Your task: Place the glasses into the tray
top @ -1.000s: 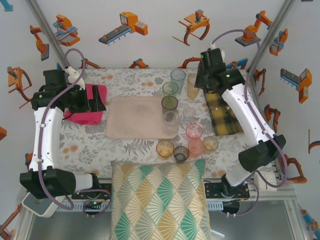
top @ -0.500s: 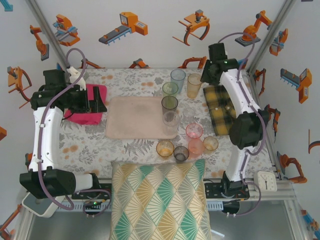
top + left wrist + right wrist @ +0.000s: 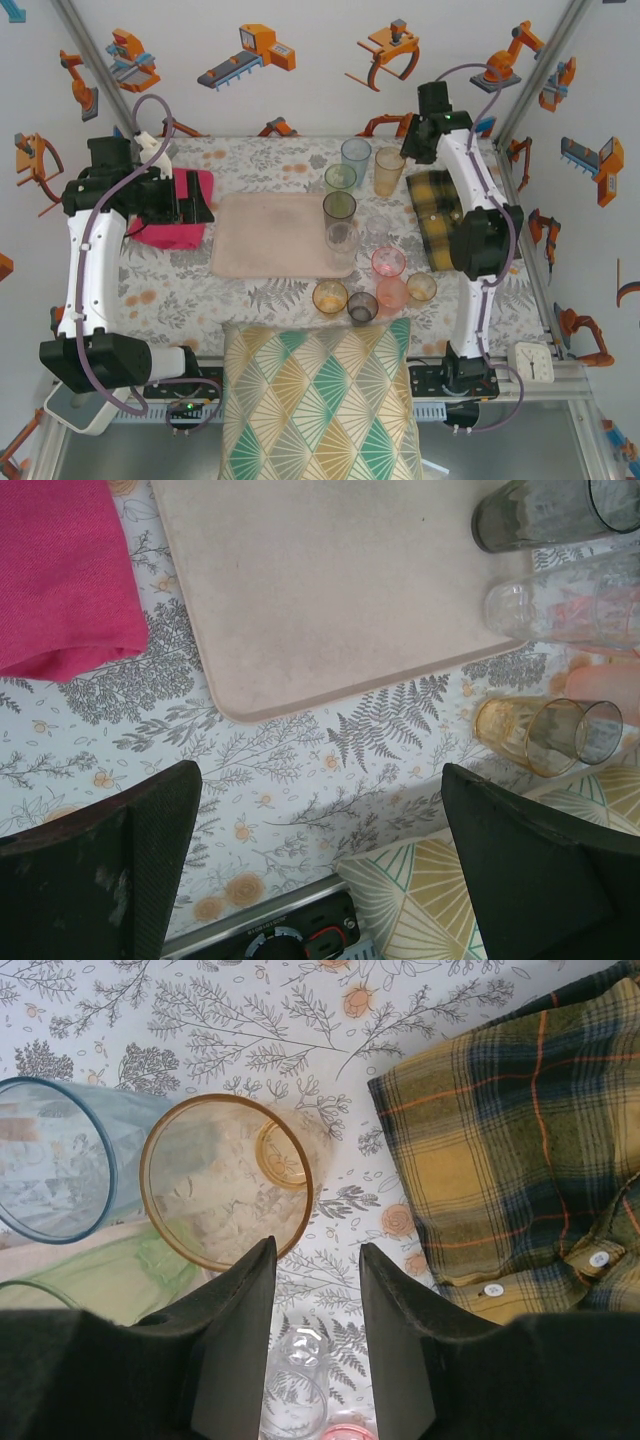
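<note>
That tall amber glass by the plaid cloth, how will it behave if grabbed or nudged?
The amber glass looks thin, translucent and hollow, so probably light. It is tall on a small base, so a push near the rim may tip it. Its smooth wall may slip.

Nothing legible here, no lettering, labels, brands or numbers. The small white square clock (image 3: 533, 361), well apart from the right tool (image 3: 317, 1250), has a dial too small to read.
</note>
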Robot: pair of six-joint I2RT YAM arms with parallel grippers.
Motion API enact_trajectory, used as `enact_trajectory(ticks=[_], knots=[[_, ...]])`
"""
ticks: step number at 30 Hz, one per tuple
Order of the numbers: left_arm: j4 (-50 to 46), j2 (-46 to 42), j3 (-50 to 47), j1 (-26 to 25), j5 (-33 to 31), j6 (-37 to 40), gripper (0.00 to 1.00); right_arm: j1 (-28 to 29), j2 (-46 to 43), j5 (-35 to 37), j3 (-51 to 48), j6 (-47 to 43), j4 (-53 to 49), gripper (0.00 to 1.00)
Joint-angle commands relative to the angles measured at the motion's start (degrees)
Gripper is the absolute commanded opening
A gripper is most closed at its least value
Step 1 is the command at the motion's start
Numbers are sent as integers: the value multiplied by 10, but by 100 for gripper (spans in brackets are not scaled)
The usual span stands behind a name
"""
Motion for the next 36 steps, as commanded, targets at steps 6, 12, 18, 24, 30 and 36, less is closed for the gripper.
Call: enact_trajectory(ticks=[6,12,18,24,30,36], knots=[[-10,-1,11,-1,1,9,97,-4,38,-26,39,-11,3,38],[-6,-2,5,-1,1,8,97,-4,54,-10,42,-14,-13,37],[-3,-5,1,-1,1,7,97,-4,63,-7,36,-18,-18,31],[-2,-11,-4,-1,0,8,97,-4,62,6,27,-21,-18,28],[2,-20,-13,-1,0,6,97,-4,63,10,22,-24,-20,24],[5,-25,-20,0,2,5,97,-4,67,12,22,-26,-23,22]])
